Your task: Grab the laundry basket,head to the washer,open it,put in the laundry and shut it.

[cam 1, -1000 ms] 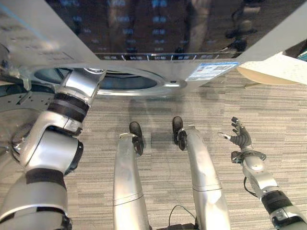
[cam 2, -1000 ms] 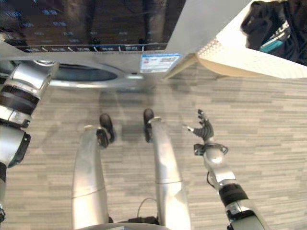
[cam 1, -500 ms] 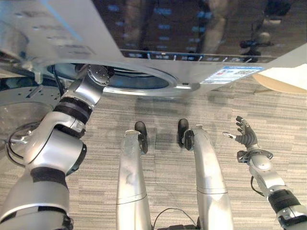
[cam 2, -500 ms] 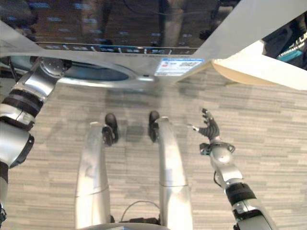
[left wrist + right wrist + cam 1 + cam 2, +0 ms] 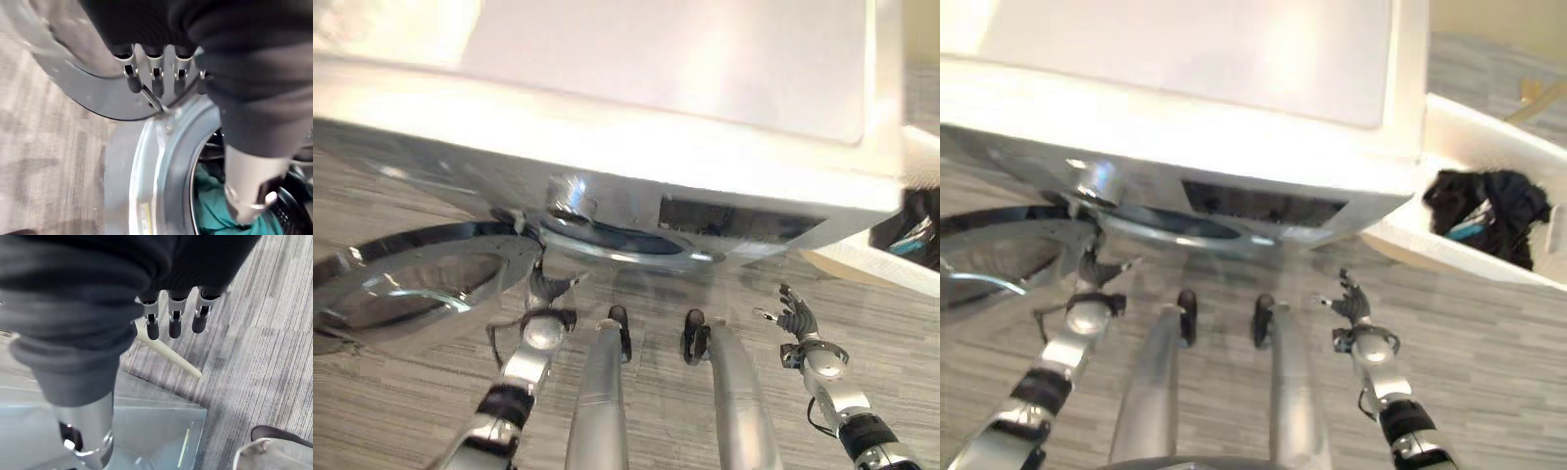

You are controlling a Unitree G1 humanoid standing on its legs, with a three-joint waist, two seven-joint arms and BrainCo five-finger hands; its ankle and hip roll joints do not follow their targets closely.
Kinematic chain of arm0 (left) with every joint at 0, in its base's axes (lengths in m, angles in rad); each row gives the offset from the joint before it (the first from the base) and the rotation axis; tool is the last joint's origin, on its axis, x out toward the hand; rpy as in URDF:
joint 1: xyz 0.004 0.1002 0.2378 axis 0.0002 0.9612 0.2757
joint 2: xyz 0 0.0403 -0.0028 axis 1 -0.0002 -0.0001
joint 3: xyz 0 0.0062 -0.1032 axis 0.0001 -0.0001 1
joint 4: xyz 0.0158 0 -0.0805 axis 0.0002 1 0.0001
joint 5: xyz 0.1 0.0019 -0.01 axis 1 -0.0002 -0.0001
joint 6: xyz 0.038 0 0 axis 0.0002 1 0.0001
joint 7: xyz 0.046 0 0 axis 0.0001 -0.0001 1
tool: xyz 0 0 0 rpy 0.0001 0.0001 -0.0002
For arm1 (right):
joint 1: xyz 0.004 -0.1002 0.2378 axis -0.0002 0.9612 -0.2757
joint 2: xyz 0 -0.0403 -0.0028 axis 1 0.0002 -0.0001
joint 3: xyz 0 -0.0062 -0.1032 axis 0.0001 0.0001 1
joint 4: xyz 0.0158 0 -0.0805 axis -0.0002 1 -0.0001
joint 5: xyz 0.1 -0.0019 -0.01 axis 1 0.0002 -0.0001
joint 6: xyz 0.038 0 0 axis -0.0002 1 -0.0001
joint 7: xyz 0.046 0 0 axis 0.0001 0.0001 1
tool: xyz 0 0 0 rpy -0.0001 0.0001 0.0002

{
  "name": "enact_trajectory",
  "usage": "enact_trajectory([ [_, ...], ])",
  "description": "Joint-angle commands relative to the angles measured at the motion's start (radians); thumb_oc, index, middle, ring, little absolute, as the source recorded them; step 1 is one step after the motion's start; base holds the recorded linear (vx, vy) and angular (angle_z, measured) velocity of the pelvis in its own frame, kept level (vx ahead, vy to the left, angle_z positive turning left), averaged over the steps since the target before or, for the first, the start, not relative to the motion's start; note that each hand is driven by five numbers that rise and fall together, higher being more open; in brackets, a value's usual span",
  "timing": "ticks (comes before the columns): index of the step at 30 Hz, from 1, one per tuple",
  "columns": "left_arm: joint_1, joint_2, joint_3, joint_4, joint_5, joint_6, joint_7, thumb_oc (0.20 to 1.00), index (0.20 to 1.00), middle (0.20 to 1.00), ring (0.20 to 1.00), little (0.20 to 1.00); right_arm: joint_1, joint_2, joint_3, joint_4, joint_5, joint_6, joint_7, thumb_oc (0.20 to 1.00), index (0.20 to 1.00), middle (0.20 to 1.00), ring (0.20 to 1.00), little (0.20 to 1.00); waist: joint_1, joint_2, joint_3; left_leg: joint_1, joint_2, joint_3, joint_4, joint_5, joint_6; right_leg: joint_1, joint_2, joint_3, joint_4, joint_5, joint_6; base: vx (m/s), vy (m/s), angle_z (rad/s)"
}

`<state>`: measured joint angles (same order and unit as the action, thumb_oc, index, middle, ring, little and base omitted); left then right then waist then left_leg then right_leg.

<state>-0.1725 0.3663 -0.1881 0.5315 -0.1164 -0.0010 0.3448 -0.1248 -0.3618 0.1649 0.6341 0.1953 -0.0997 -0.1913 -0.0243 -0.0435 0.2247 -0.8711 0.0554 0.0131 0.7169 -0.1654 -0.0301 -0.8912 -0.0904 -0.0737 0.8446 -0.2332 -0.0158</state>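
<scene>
The silver washer (image 5: 656,117) stands in front of me with its round chrome-rimmed door (image 5: 406,284) swung wide to the left. My left hand (image 5: 546,294) is open, held just in front of the drum opening (image 5: 612,240) beside the door's edge. In the left wrist view its fingers (image 5: 156,81) are straight, and teal laundry (image 5: 215,220) lies inside the drum. My right hand (image 5: 793,318) hangs open and empty over the carpet to the right. The white laundry basket (image 5: 1449,245) sits right of the washer with dark clothes (image 5: 1484,201) in it.
Grey striped carpet (image 5: 391,411) runs under and in front of the washer. The open door takes up the space at my left. In the right wrist view a cream chair leg stands on the carpet by the washer's corner.
The camera has tilted up, so the washer's top now shows. My left arm has pulled back out of the drum, its hand now in front of the opening. The right hand has risen a little and shifted sideways.
</scene>
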Motion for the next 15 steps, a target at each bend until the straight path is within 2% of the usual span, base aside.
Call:
enact_trajectory([
  [1, -0.019, 0.031, -0.007, 0.047, -0.023, -0.044, -0.063, 1.0, 1.0, 1.0, 1.0, 1.0, 0.055, -0.036, -0.013, -0.005, -0.051, 0.004, 0.03, 1.0, 1.0, 1.0, 1.0, 1.0, -0.01, -0.005, -0.009, 0.079, -0.015, 0.018, -0.102, 0.042, 0.053, 0.13, 0.011, -0.001, -0.255, 0.115, 0.037, 0.08, 0.013, 0.15],
  [4, 0.073, -0.008, 0.015, 0.133, -0.059, -0.049, -0.118, 1.0, 1.0, 1.0, 1.0, 1.0, 0.079, -0.012, -0.02, 0.065, -0.059, 0.008, 0.049, 1.0, 1.0, 1.0, 1.0, 1.0, -0.006, -0.006, -0.002, 0.269, -0.019, 0.024, -0.249, 0.079, 0.043, 0.312, 0.015, 0.0, -0.388, 0.148, 0.052, 0.18, 0.009, -0.04],
  [6, 0.123, -0.035, 0.037, 0.216, -0.093, -0.045, -0.157, 1.0, 1.0, 1.0, 1.0, 1.0, 0.091, 0.008, -0.03, 0.142, -0.063, 0.02, 0.06, 1.0, 1.0, 1.0, 1.0, 1.0, -0.007, -0.001, -0.003, 0.44, -0.025, 0.038, -0.382, 0.117, 0.034, 0.469, 0.028, 0.004, -0.503, 0.183, 0.066, 0.24, -0.003, -0.1],
  [10, 0.167, -0.05, 0.052, 0.286, -0.091, -0.041, -0.208, 1.0, 1.0, 1.0, 1.0, 1.0, 0.106, 0.028, -0.046, 0.216, -0.053, 0.024, 0.083, 1.0, 1.0, 1.0, 1.0, 1.0, -0.017, 0.014, -0.038, 0.649, -0.02, 0.057, -0.57, 0.179, 0.013, 0.636, 0.049, 0.017, -0.638, 0.222, 0.082, 0.21, -0.032, -0.29],
  [15, 0.171, -0.061, 0.043, 0.34, -0.065, -0.039, -0.232, 1.0, 1.0, 1.0, 1.0, 1.0, 0.111, 0.04, -0.048, 0.268, -0.053, 0.028, 0.092, 1.0, 1.0, 1.0, 1.0, 1.0, -0.026, 0.022, -0.075, 0.762, -0.021, 0.072, -0.626, 0.187, 0.004, 0.746, 0.066, 0.043, -0.73, 0.24, 0.086, 0.18, -0.048, -0.15],
])
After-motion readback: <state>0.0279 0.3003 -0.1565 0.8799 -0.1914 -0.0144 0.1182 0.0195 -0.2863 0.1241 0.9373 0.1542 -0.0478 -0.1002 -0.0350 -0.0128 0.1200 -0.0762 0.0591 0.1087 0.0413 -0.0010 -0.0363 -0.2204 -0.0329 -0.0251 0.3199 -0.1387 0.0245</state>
